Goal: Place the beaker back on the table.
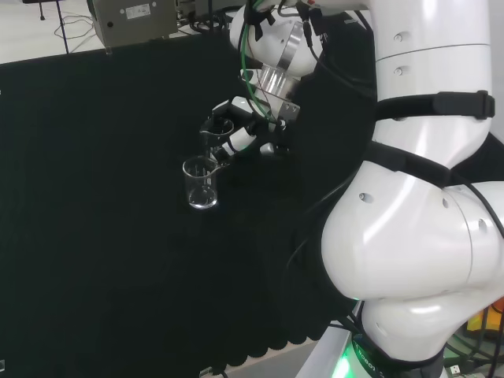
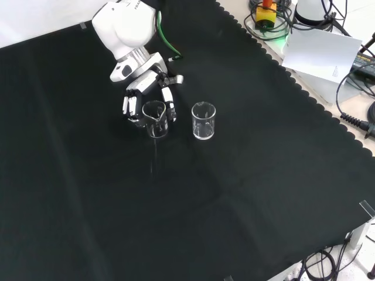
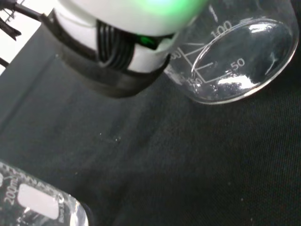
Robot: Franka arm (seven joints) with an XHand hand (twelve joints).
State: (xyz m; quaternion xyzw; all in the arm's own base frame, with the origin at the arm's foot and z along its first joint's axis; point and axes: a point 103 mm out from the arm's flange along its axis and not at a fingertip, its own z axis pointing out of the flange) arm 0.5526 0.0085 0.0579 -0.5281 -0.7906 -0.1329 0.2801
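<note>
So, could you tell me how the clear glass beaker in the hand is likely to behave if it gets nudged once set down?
The clear glass beaker held by the hand looks empty, so probably light. Smooth glass is likely slippery and fragile. Its flat base should resist rolling.

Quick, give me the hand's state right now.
Hand: shut on a clear glass beaker, fingers curled round it just above the black cloth. A second beaker stands free beside it.
</note>
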